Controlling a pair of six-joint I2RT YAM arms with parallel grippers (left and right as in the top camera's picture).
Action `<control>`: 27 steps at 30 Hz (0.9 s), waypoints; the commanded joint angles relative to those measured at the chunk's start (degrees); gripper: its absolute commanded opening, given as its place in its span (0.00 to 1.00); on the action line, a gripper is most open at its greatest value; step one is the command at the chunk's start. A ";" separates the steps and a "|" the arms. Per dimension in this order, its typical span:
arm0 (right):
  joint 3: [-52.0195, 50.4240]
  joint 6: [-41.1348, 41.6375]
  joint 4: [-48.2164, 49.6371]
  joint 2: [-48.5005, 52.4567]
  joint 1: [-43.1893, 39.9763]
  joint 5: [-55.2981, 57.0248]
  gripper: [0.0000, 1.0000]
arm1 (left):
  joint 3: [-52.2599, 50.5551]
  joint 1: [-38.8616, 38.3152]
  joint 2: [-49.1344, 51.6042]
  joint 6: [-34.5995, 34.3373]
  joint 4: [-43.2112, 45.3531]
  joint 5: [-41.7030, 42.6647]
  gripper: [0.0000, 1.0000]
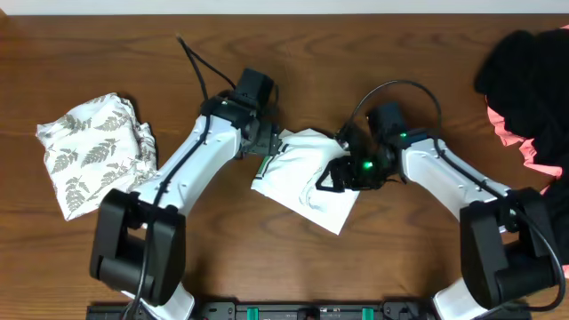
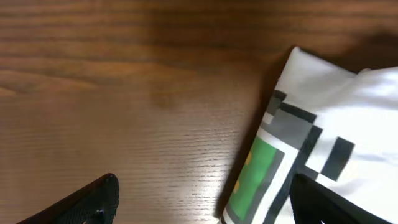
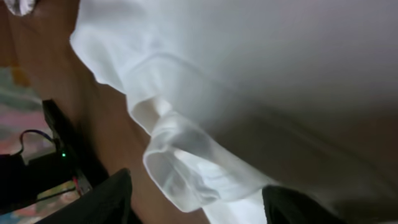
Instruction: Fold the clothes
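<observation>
The folded white cotton T-shirt with a green pixel print lies mid-frame on the brown wooden table. The left hand, spread wide, straddles the shirt's upper-left edge and grips nothing. The right hand stands parted around a loose sleeve fold, not clamped.

Folded white T-shirt at right on brown wooden table, one corner toward the top. Along its left edge, green rectangular print framed in grey and black blocks, with more black squares beside it. Left gripper spread wide: one dark fingertip low over bare wood, the other over the shirt's printed part, contact unclear.
</observation>
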 commanded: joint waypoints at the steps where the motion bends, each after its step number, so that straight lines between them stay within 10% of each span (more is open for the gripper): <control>1: 0.04 3.04 0.11 0.31 1.20 -1.33 0.64 | 0.87 0.13 0.46 0.33 -0.11 0.61 0.88; 23: -2.45 8.76 1.86 0.31 5.16 10.47 0.56 | 0.87 0.13 0.44 0.33 -1.46 0.81 0.88; 27: -2.99 9.64 3.06 0.31 6.21 10.45 0.42 | 0.87 0.13 0.44 0.31 -1.66 0.81 0.88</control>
